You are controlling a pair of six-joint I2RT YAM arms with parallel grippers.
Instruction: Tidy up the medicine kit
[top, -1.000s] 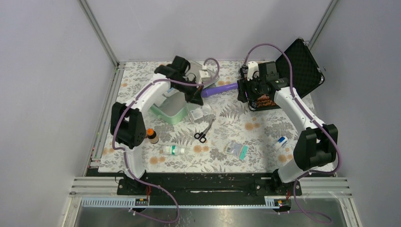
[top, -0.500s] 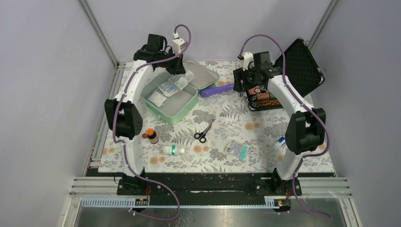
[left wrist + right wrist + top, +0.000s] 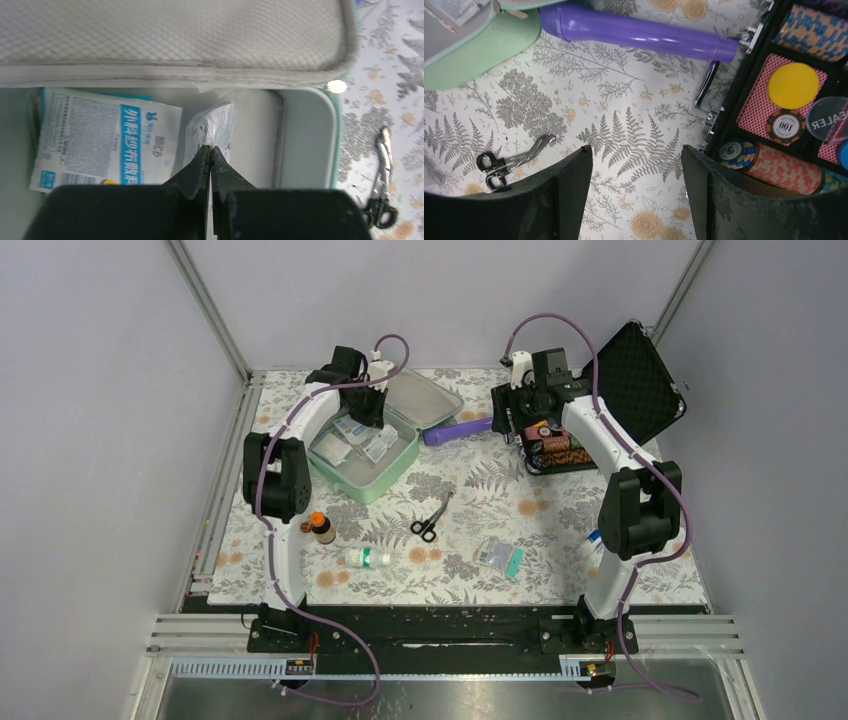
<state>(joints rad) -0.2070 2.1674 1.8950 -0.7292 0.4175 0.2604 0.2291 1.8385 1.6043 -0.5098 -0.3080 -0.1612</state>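
The kit [image 3: 366, 486] lies open far left on the surface [image 3: 480, 502], likely light, semi-soft, best gripped at its rim; left pincer [image 3: 210, 150] closed inside it, right pincer [image 3: 636, 155] open and empty

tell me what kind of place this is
Probably a robot lab test cell: plain walls box in a railed table, with staged props like the medicine kit, scissors and poker-chip case on a floral cloth.
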